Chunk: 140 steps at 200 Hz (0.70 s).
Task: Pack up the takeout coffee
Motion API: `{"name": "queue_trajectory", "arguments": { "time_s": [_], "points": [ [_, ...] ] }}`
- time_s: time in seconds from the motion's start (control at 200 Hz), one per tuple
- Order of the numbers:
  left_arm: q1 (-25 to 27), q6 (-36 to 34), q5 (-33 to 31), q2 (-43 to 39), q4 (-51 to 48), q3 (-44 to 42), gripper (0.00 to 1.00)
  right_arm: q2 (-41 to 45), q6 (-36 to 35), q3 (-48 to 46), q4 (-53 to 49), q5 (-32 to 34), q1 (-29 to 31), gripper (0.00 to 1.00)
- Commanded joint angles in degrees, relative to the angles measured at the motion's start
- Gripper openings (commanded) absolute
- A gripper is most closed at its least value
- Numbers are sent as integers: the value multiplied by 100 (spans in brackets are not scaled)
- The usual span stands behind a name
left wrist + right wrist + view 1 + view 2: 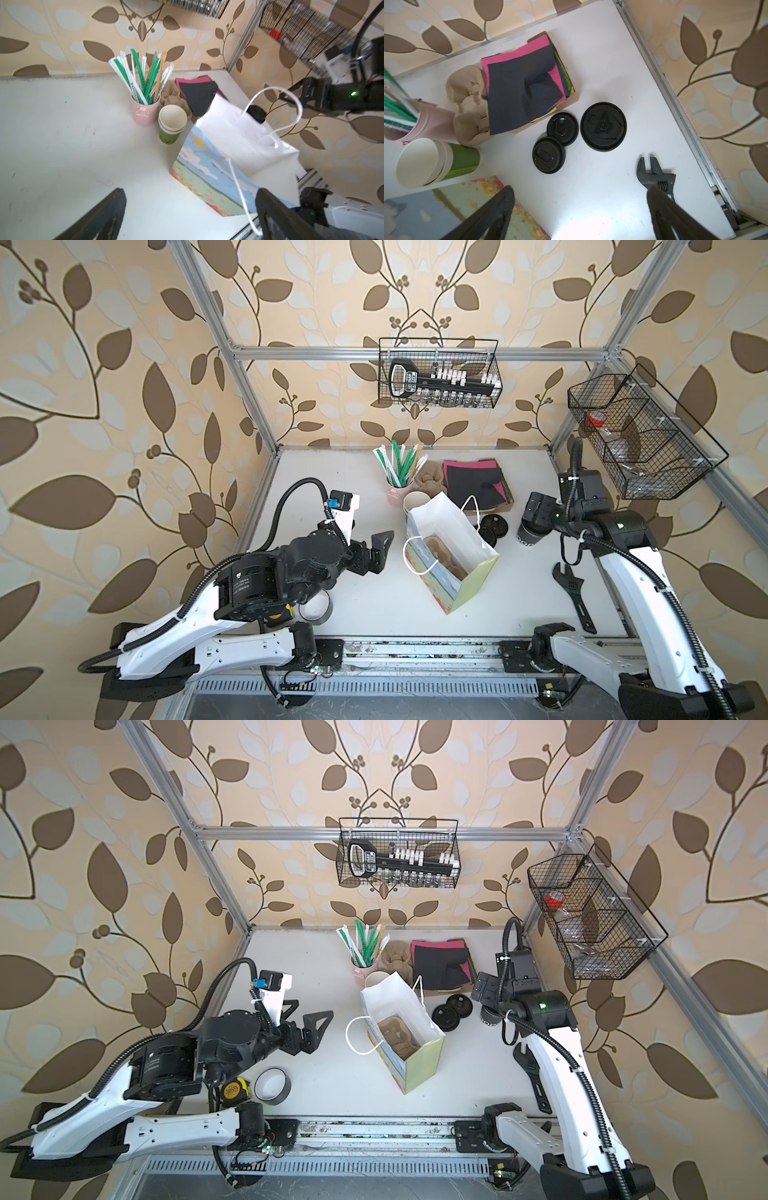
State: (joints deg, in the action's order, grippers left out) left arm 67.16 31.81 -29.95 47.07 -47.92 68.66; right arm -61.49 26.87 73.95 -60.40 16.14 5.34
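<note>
We're over a white tabletop (365, 614), leaf-patterned beige wallpaper (104, 406) all round. The left gripper (311, 1011) hangs empty, fingers spread. Ahead of them stands an open landscape-printed paper gift bag (469, 585) with a brown pulp cup carrier (440, 556) inside. By the bag's back left corner, a pink tumbler of wrapped straws (395, 493) and stacked green paper cups (172, 126). Two loose black plastic lids (549, 154) lie between bag and the takeout coffee (603, 126), a dark cup under a round black sip lid. It stands just ahead of the right gripper (580, 190), whose fingers gape wide, touching nothing. A black adjustable wrench (654, 174) lies near them.
</note>
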Motion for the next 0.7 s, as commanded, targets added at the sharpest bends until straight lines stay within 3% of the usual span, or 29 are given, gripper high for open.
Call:
{"name": "queue_trajectory", "arguments": {
  "time_s": [0.0,0.26,0.695],
  "points": [
    [11,641,113,-3,-428,-367,98,-274,166,-82,-156,156,-137,100],
    [10,1407,570,223,-468,-1118,95,-720,161,-404,164,170,-353,100],
    [14,1564,1063,604,159,-1688,94,-1650,244,-160,239,-267,-911,92]
  ]
}}
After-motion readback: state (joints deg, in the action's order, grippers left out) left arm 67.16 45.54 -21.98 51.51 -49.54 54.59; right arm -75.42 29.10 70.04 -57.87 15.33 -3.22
